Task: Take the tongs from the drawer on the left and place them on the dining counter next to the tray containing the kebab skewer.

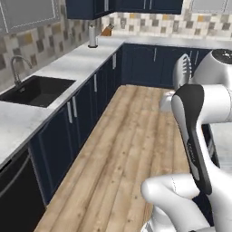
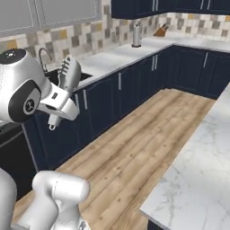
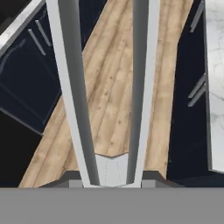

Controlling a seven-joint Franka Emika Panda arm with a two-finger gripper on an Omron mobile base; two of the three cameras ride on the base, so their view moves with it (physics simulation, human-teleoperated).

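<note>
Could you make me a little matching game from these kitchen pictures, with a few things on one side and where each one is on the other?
Things:
1. tongs
2. sink
3. paper towel roll
4. dining counter

Places:
A. set into the worktop along the wall, under a curved tap
B. standing far back on the worktop, near the corner
C. held up in the air by the end effector, above the wooden floor
D. across the wooden floor from the wall cabinets

Pairs: 1-C, 2-A, 3-B, 4-D
</note>
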